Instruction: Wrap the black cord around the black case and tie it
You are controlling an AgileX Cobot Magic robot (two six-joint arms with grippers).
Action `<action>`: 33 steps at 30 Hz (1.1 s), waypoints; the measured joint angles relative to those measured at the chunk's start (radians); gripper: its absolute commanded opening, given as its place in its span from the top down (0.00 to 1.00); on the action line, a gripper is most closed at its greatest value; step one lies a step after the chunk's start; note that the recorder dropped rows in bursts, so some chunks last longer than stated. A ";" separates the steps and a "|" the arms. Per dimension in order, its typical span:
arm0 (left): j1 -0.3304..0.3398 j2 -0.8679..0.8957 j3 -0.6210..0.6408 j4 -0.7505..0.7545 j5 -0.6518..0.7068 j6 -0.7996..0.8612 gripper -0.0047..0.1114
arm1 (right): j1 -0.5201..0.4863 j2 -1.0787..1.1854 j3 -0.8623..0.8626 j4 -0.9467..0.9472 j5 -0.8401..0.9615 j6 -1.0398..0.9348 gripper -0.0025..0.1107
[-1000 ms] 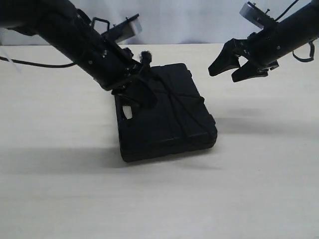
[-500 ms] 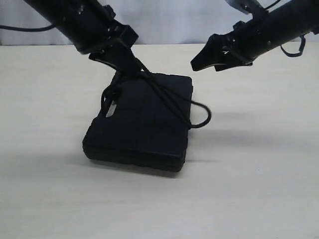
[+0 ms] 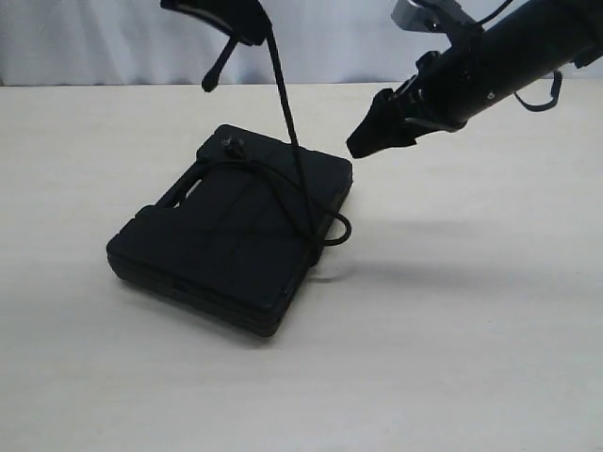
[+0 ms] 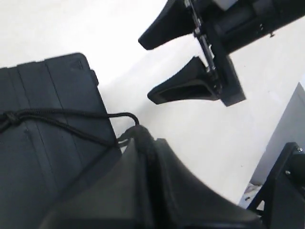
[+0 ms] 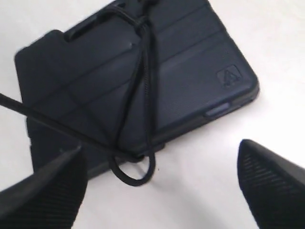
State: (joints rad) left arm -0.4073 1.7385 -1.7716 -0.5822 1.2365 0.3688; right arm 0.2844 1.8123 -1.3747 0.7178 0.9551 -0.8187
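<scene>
A flat rectangular matte black plastic case (image 3: pixel 226 240) with rounded corners and raised ribs across its lid lies on a pale cream tabletop (image 3: pixel 471 358). A long thin black braided cord (image 3: pixel 284 94) is wrapped over the lid of the case. Its strands cross the ribs and meet in a knot (image 3: pixel 232 146) near the case's moulded handle cut-out. A small slack loop (image 3: pixel 336 229) of cord sticks out past the case edge opposite the handle. From the lid, one strand rises straight and taut to the left gripper (image 3: pixel 264 30), which is high above the case and clenched on the cord. The right gripper (image 3: pixel 369 139) hangs in the air above and just beyond the loop-side edge of the case. Its two black fingers are spread wide apart and touch neither the cord nor the case.
</scene>
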 measured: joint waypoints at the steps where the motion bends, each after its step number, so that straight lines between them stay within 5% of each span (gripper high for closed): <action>1: 0.000 0.000 -0.016 0.006 0.003 -0.009 0.96 | 0.000 0.000 0.012 -0.013 -0.014 0.002 0.28; 21: -0.004 0.017 -0.129 0.038 0.007 -0.070 0.96 | 0.000 0.000 0.071 -0.112 -0.091 0.075 0.28; 28: -0.085 0.112 -0.131 0.034 -0.004 -0.072 0.96 | -0.031 0.000 0.095 -0.146 -0.095 0.127 0.28; 33: -0.144 0.216 -0.131 0.031 -0.005 -0.072 0.78 | -0.147 -0.035 0.186 -0.149 -0.175 0.183 0.28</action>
State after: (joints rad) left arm -0.5511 1.9547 -1.9025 -0.5512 1.2312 0.2970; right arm 0.1374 1.7773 -1.1891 0.5692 0.7799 -0.6356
